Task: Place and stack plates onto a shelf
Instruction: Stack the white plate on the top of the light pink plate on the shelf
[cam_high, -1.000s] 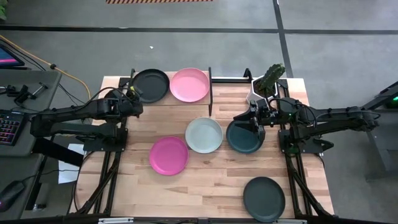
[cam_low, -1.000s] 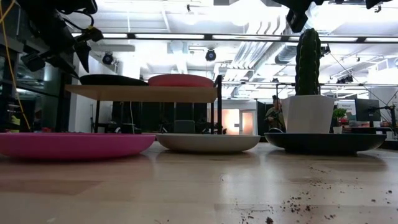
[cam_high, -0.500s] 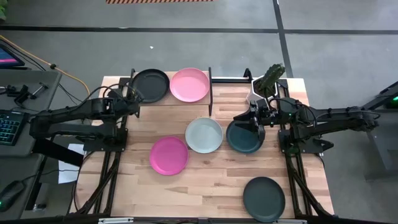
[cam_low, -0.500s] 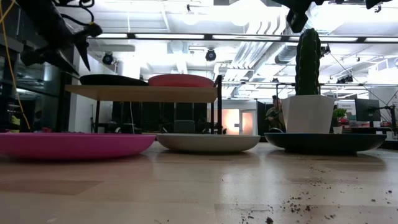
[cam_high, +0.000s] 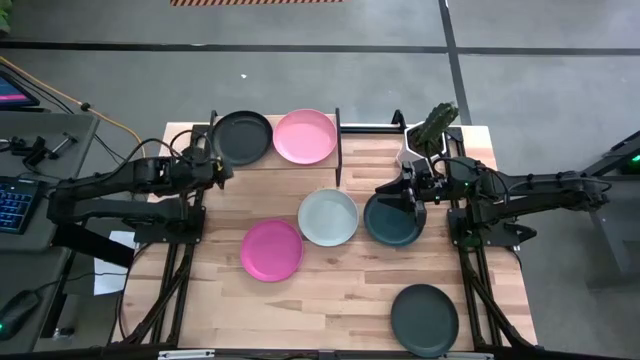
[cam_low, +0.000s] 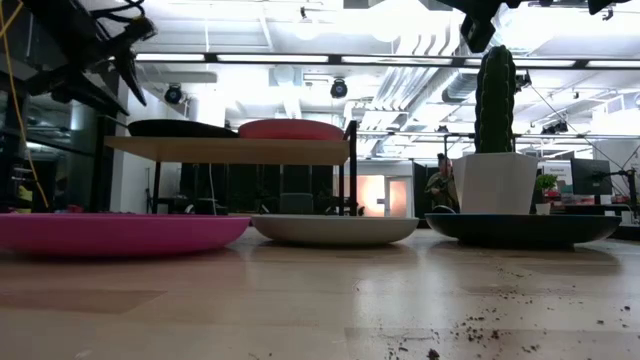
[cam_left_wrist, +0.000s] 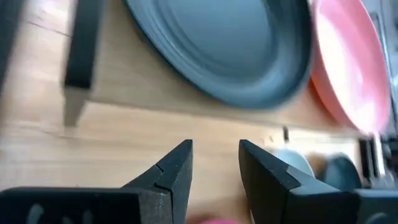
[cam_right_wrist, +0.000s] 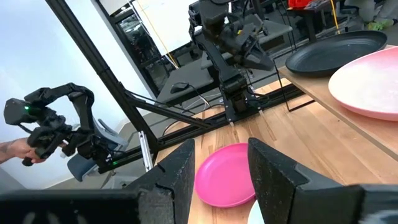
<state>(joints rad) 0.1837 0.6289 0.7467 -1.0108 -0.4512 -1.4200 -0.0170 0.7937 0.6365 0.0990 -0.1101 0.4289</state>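
On the shelf (cam_high: 275, 160): black plate (cam_high: 242, 137) and light pink plate (cam_high: 305, 135) side by side. Left gripper (cam_high: 222, 170) just beside the shelf's front edge, fingers narrowly apart, empty. Right gripper (cam_high: 409, 196) over the dark teal plate (cam_high: 390, 222), fingers apart, holding nothing. Worktop (cam_high: 340, 280) also carries mint-white plate (cam_high: 327, 217), magenta plate (cam_high: 271, 250), grey-green plate (cam_high: 424, 319). Cactus pot (cam_high: 418, 146) at back right.

Two dark six-joint arms with angular black fingers

The left arm (cam_high: 120, 185) and right arm (cam_high: 530, 185) are matte black, slender-linked, with thin cables looping at the wrists; the wedge-shaped fingers (cam_left_wrist: 171, 171) taper to points.
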